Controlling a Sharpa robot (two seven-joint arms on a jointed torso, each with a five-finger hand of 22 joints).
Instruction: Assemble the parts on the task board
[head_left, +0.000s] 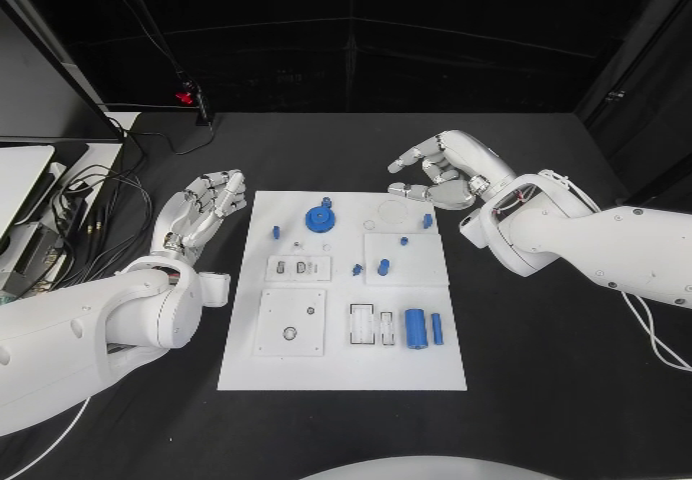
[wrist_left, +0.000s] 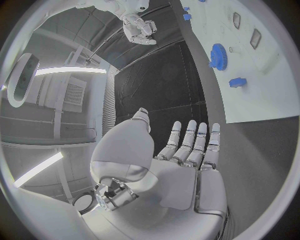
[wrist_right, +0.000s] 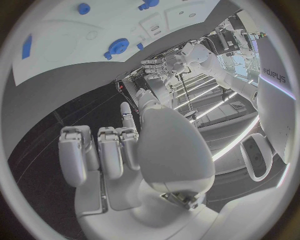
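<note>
Left arm enters from left edge, forearm angled up; left hand (head_left: 202, 205) flat, fingers (wrist_left: 187, 142) straight, side by side, holding nothing. Right arm enters from right edge, elbow bent, wrist turned inward; right hand (head_left: 444, 168) raised, fingers (wrist_right: 100, 150) curled in toward palm, nothing in grasp. Hands well apart, neither touching anything.

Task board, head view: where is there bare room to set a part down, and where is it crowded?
Free: the task board strip nearest the robot, below the blue cylinder, and the black table on either side. Crowded: the board's middle and far end, between the left hand and right hand, round the blue gear.
</note>
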